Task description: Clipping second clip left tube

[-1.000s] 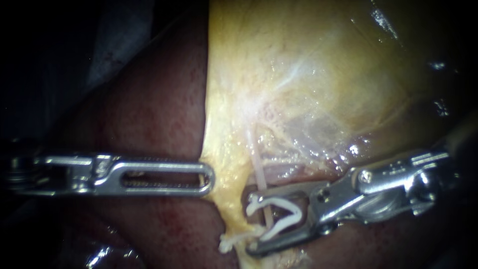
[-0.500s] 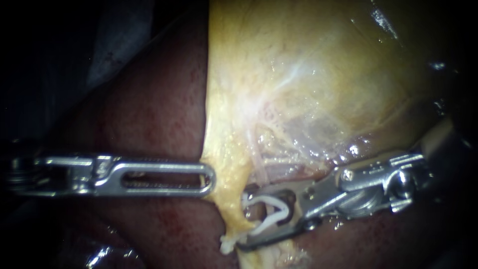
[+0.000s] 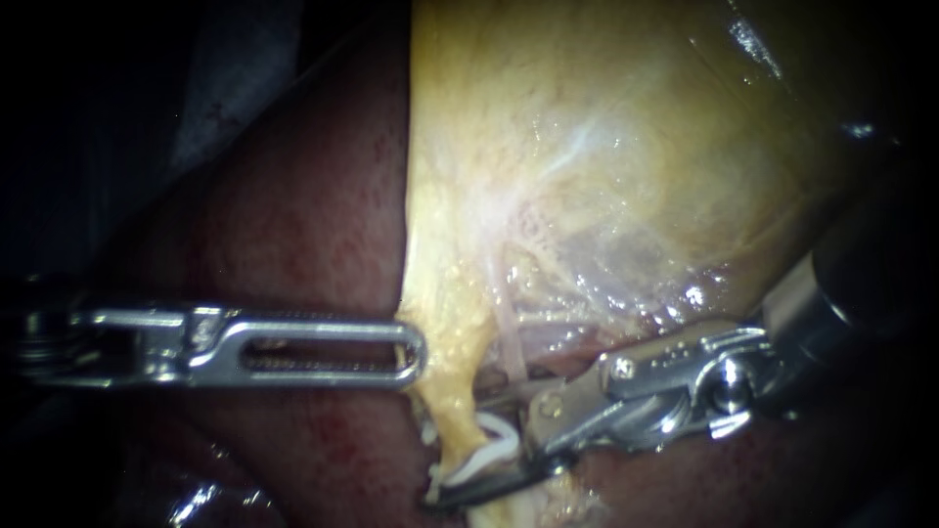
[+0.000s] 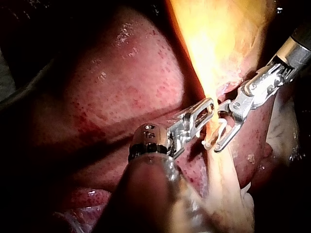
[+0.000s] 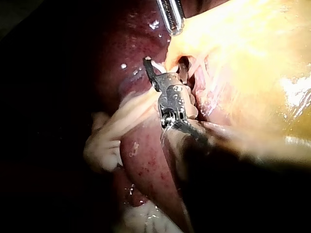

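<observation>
The yellow gallbladder (image 3: 606,147) hangs over the dark red liver (image 3: 293,225). A thin pale tube (image 3: 509,337) runs down from it, right of the thicker yellow strand in the endoscope view. My right instrument (image 3: 458,448) comes in from the right. Its jaws hold a white clip (image 3: 489,452) between them and straddle the tissue strand where the tube goes down. The tube's lower part is hidden behind the upper jaw. My left instrument (image 3: 416,352) lies level, its slotted jaws together on the gallbladder's edge. The left wrist view shows both tips, left (image 4: 210,103) and right (image 4: 221,126), close together.
A small white piece (image 3: 432,479) sits at the strand's lower end, beside the lower jaw's tip. Pale loose tissue (image 5: 104,145) hangs beside my right instrument's shaft. Wet liver surface lies beneath both instruments.
My right instrument has slid left and a little down along the tissue. Its jaws have drawn closer together, flattening the clip around the strand. My left instrument has stayed put.
</observation>
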Robot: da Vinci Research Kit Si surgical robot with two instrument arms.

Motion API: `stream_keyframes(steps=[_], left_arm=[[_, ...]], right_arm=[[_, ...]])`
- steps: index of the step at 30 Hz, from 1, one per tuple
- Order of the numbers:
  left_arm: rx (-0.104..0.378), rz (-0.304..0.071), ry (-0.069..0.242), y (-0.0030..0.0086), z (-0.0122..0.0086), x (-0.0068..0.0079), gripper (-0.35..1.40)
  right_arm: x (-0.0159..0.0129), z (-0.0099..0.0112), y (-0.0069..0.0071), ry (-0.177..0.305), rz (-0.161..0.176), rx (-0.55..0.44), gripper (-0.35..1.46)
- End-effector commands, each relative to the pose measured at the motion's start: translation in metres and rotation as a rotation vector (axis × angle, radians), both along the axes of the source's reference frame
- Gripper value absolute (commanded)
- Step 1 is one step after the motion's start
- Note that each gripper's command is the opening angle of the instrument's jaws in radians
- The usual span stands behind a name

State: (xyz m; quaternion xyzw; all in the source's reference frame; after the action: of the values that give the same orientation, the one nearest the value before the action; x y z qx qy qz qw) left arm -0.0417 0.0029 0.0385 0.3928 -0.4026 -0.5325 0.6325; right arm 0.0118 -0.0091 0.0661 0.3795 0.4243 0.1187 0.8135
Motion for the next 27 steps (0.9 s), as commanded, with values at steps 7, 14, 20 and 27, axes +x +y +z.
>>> stream_keyframes(steps=[7,14,20,27], left_arm=[[0.0,0.0,0.0,0.0,0.0,0.0,-0.33],[-0.001,-0.001,0.001,0.0,0.0,-0.0001,-0.33],[-0.001,-0.001,0.001,-0.0001,0.0001,-0.0002,-0.33],[-0.001,-0.001,0.001,-0.0001,0.0001,-0.0002,-0.33]], right_arm=[[-0.0001,0.0001,0.0002,-0.013,0.009,0.018,0.44],[-0.0001,0.0004,0.0005,-0.054,0.035,0.077,0.14],[-0.0001,0.0007,0.0007,-0.073,0.043,0.109,-0.05],[-0.0001,0.0008,0.0008,-0.074,0.04,0.108,-0.1]])
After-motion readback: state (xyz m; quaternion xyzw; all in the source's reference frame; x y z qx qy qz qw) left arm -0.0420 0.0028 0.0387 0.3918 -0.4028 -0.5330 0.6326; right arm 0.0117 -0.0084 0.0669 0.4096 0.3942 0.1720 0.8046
